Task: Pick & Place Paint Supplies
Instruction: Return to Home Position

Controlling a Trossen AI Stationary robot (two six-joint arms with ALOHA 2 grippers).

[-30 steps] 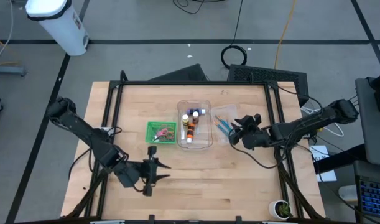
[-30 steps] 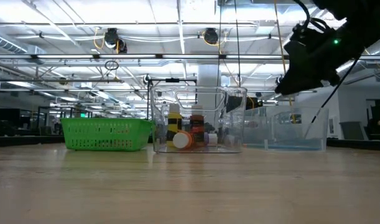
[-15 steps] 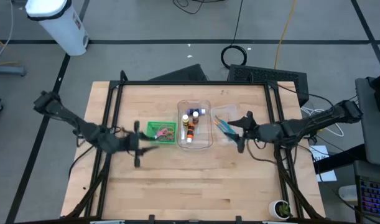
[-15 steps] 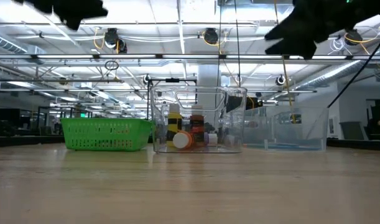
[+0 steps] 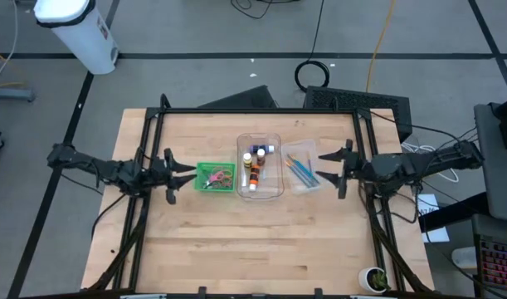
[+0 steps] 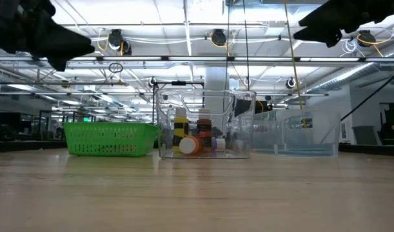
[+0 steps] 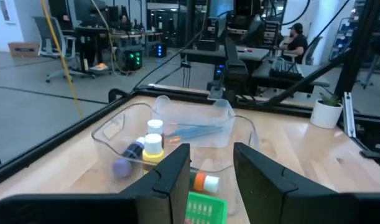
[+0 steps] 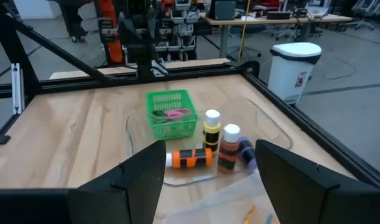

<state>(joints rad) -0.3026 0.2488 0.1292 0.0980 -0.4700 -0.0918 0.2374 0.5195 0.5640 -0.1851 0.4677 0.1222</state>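
Three containers stand in a row mid-table. A green basket (image 5: 215,176) holds scissors with pink and orange handles (image 8: 171,114). A clear bin (image 5: 260,164) holds small paint bottles (image 8: 221,140), one orange bottle lying on its side (image 8: 190,157). A second clear bin (image 5: 301,170) holds thin blue and orange brushes (image 5: 298,169). My left gripper (image 5: 174,172) hangs open in the air just left of the basket, pointing at it. My right gripper (image 5: 336,169) hangs open just right of the brush bin, pointing at it. Both are well above the table in the low view.
A black frame (image 5: 153,124) runs around the table's edges. Bare wood (image 5: 253,241) lies between the containers and the near edge. A white cylinder (image 5: 79,29) and cables (image 5: 315,75) are on the floor beyond. A small potted plant (image 5: 375,278) sits at the near right corner.
My left gripper has swung from near the table's near edge toward the far side, and now points at the green basket from its left. My right gripper has risen and drawn back from over the brush bin toward the table's right edge. The containers have stayed put.
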